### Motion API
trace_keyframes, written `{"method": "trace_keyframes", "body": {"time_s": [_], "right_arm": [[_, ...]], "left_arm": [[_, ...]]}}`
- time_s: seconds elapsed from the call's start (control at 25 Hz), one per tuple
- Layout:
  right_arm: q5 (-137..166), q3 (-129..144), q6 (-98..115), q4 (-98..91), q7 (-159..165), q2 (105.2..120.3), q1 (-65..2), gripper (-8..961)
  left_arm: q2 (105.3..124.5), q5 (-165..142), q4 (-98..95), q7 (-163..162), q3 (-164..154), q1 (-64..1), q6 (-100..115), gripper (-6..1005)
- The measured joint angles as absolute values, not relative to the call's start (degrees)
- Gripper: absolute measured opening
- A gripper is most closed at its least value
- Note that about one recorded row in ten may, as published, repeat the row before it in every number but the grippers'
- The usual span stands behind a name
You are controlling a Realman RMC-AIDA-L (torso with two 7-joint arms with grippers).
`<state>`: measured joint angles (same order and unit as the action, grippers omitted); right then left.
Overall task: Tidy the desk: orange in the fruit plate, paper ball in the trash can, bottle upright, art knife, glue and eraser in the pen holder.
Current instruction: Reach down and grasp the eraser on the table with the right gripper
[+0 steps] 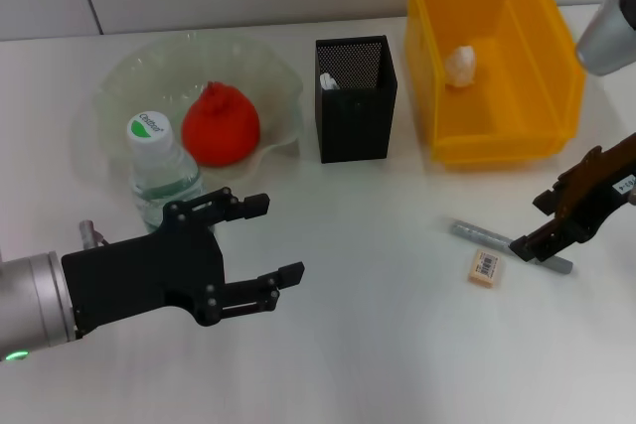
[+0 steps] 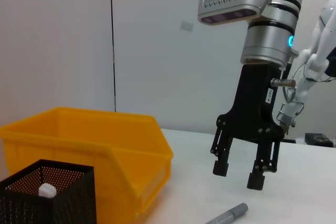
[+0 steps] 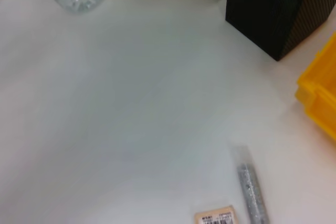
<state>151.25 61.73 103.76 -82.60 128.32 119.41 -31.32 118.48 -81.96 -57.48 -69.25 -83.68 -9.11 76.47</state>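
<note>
- The white bench [image 1: 378, 345] fills the head view.
- At the upper left, the orange [image 1: 220, 125] sits in the pale-green plate [image 1: 119, 76].
- The bottle [image 1: 161, 174] stands upright, touching the plate's near rim, cap on top.
- At top centre, the black mesh holder [image 1: 355, 98] has something white inside it.
- At the upper right, the paper ball [image 1: 460, 66] lies inside the yellow bin [image 1: 492, 141].
- At the lower right, the grey knife [image 1: 477, 235] lies on the bench, with the eraser [image 1: 484, 268] just beside it, nearer the camera.
- The left claw [image 1: 275, 240], at the lower left, hovers with its fingers spread and nothing between them, just in front of the bottle.
- The right claw [image 1: 532, 228], at the right edge, has its jaws spread, close above the knife's far end; contact is unclear.
</note>
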Motion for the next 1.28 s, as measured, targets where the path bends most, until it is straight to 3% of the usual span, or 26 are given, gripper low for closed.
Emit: {"method": "trace_keyframes", "body": {"time_s": [0.64,1.28], "right_arm": [[157.6,75.9,104.5,-81.9,135.5,119.49,-36.1,721],[157.6,82.0,101.7,-78.5,136.6,119.61,-36.3,719]], "left_arm": [[118.47,-81.9,-57.4,-69.2,-84.0,-9.0,76.6,802],[118.62,-81.8,-56.1,-67.9,-84.1,-8.8,76.8,802]]}}
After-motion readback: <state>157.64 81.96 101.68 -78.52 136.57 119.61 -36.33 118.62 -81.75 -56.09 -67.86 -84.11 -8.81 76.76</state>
